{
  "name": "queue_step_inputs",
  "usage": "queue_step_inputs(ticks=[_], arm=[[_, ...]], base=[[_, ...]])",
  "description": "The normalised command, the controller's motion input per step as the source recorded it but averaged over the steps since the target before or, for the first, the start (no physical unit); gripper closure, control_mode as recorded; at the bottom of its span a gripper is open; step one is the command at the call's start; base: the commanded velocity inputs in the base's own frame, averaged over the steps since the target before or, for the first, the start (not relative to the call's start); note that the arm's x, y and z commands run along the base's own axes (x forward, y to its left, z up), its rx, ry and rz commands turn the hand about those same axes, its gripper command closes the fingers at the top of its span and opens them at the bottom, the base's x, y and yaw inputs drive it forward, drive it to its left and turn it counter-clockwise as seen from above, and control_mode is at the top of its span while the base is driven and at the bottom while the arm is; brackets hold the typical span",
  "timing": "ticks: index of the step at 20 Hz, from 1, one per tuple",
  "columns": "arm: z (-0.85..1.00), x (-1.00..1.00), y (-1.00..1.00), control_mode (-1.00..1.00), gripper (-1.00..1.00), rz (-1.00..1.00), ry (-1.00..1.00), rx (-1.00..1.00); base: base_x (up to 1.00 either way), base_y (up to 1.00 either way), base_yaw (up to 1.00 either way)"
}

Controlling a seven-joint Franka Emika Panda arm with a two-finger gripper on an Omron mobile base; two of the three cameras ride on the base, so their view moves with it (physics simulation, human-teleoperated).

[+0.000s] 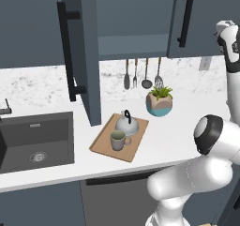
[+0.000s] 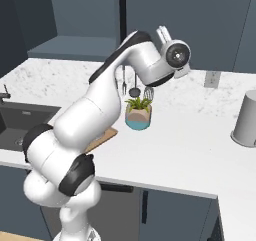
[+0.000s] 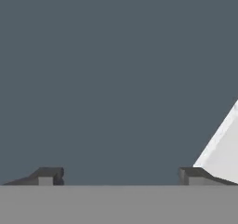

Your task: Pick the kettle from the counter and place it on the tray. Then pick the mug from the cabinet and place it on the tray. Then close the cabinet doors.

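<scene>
— Where do the task's things sit, nearest first?

— On the flat light-brown wooden tray (image 1: 104, 144) on the long white counter (image 1: 183, 122): the small olive-beige ceramic mug (image 1: 118, 140) at the tray's front, the squat silver-grey metal kettle (image 1: 126, 124) touching-close behind it.

— And past the tray?

— The dark slate-blue wall cabinet (image 1: 133, 44) above it, its left door panel (image 1: 84, 51) swung open.

— The gripper (image 3: 121, 175)?

— Its dark fingertips (image 3: 49, 175) stand wide apart, holding nothing, facing a slate-blue panel.
</scene>
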Motion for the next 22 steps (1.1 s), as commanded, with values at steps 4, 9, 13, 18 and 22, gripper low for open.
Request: queue_step_inputs(ticks=[4, 9, 13, 18, 22], arm=[[0.00, -0.48, 0.09, -1.00, -1.00, 0.00, 0.09, -0.03], [0.03, -0.54, 0.16, -1.00, -1.00, -0.01, 0.07, -0.05], [0.00, -0.54, 0.24, -1.00, -1.00, -0.02, 0.09, -0.08], [0.00, -0.49, 0.13, -1.00, -1.00, -0.01, 0.08, -0.06], [0.00, -0.34, 0.17, -1.00, -1.00, 0.00, 0.08, -0.07]], base=[[0.00, 0.00, 0.00], [0.00, 0.00, 0.00], [0.00, 0.00, 0.00], [0.00, 0.00, 0.00], [0.00, 0.00, 0.00]])
